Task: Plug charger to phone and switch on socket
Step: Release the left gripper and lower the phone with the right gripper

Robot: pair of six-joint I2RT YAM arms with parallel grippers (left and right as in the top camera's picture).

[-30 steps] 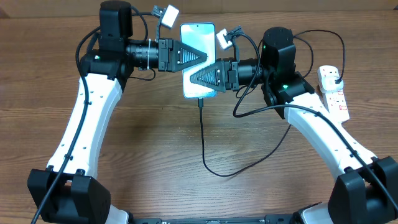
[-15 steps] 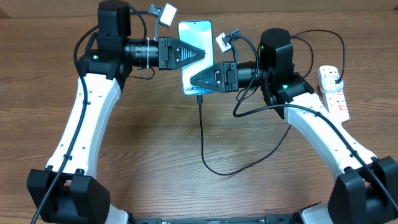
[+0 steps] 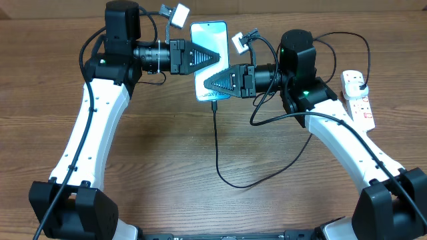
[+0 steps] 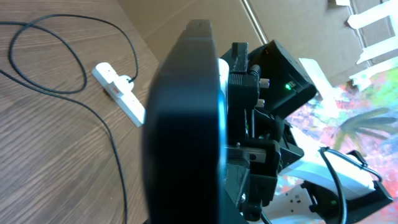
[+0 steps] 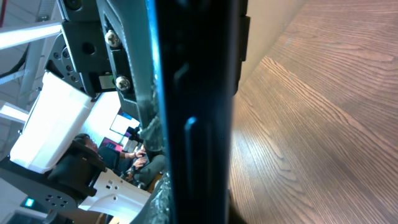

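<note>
while the left gripper (image 3: pixel 215 57) and the right gripper (image 3: pixel 208 83) are both closed on the phone (image 3: pixel 209 35) at the far middle, the charger (image 3: pixel 217 143) runs from its near end. whether the tip sits fully in, i cannot tell. it is best to push straight along the phone, not sideways. the socket (image 3: pixel 360 103) lies well apart at the right, with bare table (image 3: pixel 167 147) on the near side, but the far edge is close.
</note>
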